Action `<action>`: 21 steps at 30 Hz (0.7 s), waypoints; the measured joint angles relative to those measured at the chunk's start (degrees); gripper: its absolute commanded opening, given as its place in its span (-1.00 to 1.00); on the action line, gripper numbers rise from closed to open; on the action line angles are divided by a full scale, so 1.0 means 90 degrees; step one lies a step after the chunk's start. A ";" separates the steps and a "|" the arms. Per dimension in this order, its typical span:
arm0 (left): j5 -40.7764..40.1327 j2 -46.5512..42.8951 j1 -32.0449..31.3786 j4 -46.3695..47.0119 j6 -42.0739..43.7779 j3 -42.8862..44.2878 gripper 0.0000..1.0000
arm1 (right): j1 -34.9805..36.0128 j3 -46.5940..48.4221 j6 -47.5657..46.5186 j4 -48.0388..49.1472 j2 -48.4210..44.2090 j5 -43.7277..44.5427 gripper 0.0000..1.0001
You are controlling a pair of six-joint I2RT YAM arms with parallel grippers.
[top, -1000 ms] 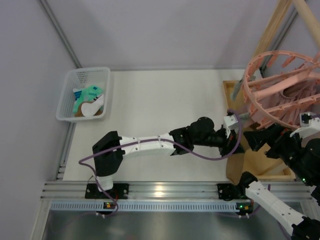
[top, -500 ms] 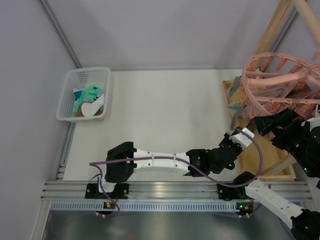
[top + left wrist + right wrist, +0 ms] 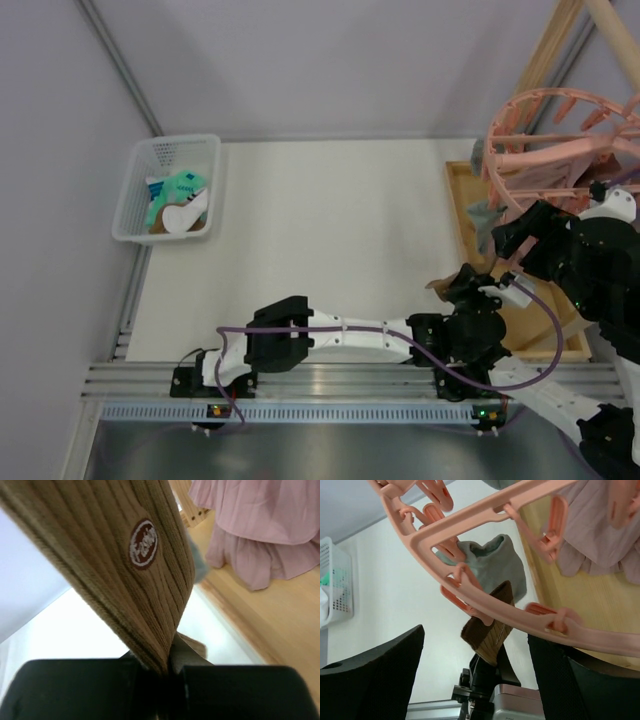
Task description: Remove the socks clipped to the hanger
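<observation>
hanger (image 3: 560, 155): pink ring, tilted, up at 2 o'clock in my top view, above the wooden frame (image 3: 457, 195)
left gripper (image 3: 167, 667): clamped tight on a brown sock (image 3: 135, 570), a ribbed one with a round logo patch; it's in the air around 4 o'clock, above the table (image 3: 330, 220)
sock's far end: reaches up to the hanger rim, and I can't tell whether a clip has it
right gripper (image 3: 475, 642): fingers spread wide just under the rim, nothing pinched that I can see
gray sock (image 3: 495, 565): clipped to the ring, at 12 o'clock from the brown one on my right wrist cam
basket (image 3: 135, 195): 10 o'clock, with a mint-green sock (image 3: 182, 184) and a white sock (image 3: 185, 215) inside
</observation>
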 measured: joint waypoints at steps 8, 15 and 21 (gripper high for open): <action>-0.0250 0.0075 0.0010 0.0002 0.0340 0.0075 -1.00 | 0.0000 0.0578 -0.0549 -0.0010 0.0396 -0.0299 0.51; -0.0313 0.0158 0.0007 0.0002 0.0532 0.0270 -1.00 | 0.0000 0.0792 -0.0607 0.0002 0.0731 -0.0056 0.42; -0.0403 0.0204 0.0010 0.0002 0.0641 0.0296 -1.00 | 0.0000 0.0658 -0.0539 0.0000 0.0954 0.0352 0.36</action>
